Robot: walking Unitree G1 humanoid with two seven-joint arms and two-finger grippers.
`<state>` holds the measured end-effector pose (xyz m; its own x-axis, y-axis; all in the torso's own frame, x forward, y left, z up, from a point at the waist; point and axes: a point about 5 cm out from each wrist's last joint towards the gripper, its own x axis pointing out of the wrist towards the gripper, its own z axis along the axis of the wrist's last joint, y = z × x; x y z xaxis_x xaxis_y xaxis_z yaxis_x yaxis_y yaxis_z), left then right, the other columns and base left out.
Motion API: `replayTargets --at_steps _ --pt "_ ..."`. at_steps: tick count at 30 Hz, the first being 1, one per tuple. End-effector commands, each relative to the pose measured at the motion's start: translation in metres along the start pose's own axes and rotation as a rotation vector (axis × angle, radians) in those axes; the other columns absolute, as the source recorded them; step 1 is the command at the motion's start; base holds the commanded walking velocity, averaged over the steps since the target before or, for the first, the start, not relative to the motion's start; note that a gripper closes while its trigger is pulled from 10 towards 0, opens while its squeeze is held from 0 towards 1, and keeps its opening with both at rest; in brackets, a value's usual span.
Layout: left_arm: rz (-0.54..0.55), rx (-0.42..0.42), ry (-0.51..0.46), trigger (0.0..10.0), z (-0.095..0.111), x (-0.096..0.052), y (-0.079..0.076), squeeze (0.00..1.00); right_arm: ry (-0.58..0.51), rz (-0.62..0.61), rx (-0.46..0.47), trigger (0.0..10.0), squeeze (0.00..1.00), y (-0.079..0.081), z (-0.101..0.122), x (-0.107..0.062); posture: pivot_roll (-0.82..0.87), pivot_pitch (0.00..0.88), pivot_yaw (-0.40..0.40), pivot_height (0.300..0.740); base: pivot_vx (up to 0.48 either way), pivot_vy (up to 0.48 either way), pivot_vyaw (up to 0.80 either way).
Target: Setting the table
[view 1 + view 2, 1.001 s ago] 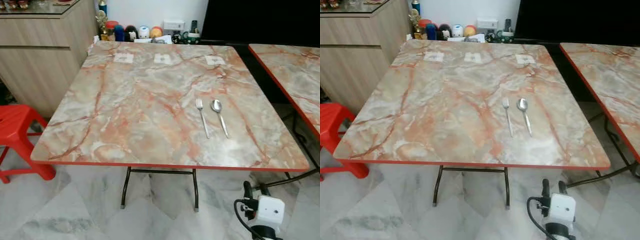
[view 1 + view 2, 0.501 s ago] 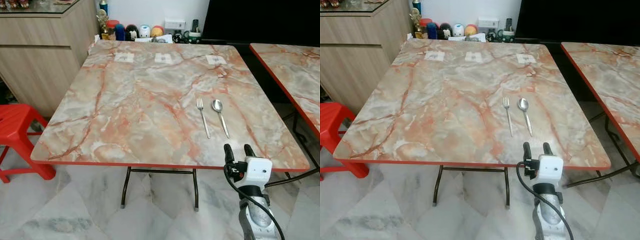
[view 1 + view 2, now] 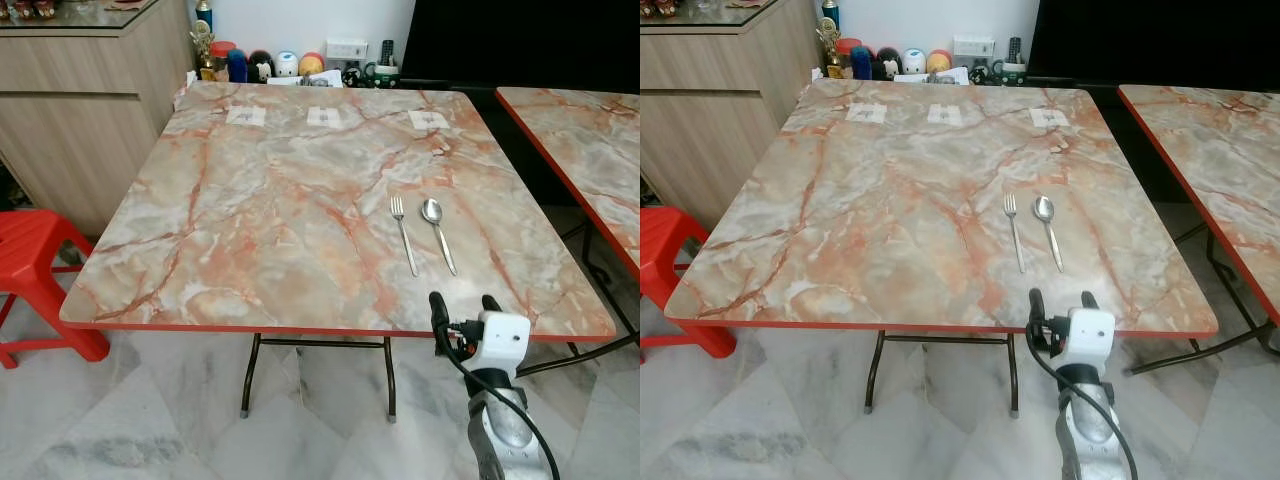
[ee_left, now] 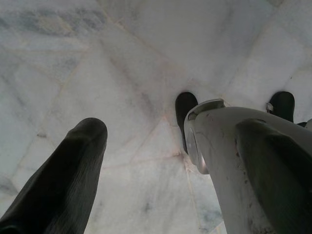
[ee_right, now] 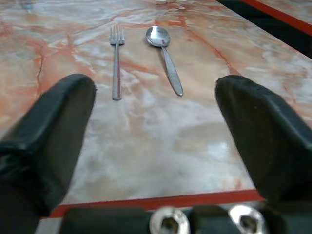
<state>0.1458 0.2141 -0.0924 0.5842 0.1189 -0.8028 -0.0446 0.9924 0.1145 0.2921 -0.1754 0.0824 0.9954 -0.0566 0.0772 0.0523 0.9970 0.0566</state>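
At the far left, a red plastic stool (image 3: pixel 35 275) stands on the pale marble floor (image 3: pixel 130 420), beside a wooden cabinet (image 3: pixel 85 110). A square table (image 3: pixel 250 200) with a marbled pink and grey top and a red edge takes up the middle of the scene. Small ornaments and bottles (image 3: pixel 255 65) sit in a row beyond its far edge.

On the right half of the table, toward the near side, a fork (image 3: pixel 403 233) and a spoon (image 3: pixel 437 232) lie side by side, the fork on the left, the two just apart, handles pointing toward the near edge.

The left gripper (image 4: pixel 161 161) hangs over the floor, fingers spread. The right gripper (image 3: pixel 464 303) is raised at the table's near edge, in line with the cutlery but apart from it, its two black fingers spread wide and holding nothing.

A second, matching table (image 3: pixel 590 140) stands at the far right.
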Motion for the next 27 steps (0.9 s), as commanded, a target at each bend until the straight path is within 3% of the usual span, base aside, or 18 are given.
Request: replayTargets --at_steps 1,2,3,7,27 --pt "-0.008 0.005 0.053 10.0 -0.016 -0.004 0.0 0.0 0.006 -0.009 0.002 10.0 1.0 -0.003 0.001 0.0 0.0 0.08 -0.043 0.74 0.0 0.0 0.0" --pt "-0.008 0.002 0.046 10.0 -0.011 -0.003 0.002 0.0 0.008 -0.009 -0.005 10.0 0.95 -0.003 0.002 0.001 -0.01 0.076 -0.043 0.74 0.0 0.0 0.0" --pt "-0.013 -0.001 0.041 10.0 -0.008 -0.002 0.002 0.0 0.01 -0.01 -0.012 10.0 0.0 -0.003 0.002 0.002 -0.01 0.073 -0.042 0.74 0.0 0.0 0.0" --pt "-0.026 0.004 0.038 10.0 -0.004 -0.001 0.003 0.0 0.016 -0.003 -0.02 10.0 0.0 -0.003 0.002 0.002 0.0 0.067 -0.041 0.74 0.0 0.0 0.0" --pt "-0.03 0.007 0.044 10.0 -0.006 -0.001 0.006 0.0 0.023 0.018 -0.019 10.0 0.0 0.0 0.001 0.002 0.0 0.057 -0.036 0.74 0.316 0.0 0.0"
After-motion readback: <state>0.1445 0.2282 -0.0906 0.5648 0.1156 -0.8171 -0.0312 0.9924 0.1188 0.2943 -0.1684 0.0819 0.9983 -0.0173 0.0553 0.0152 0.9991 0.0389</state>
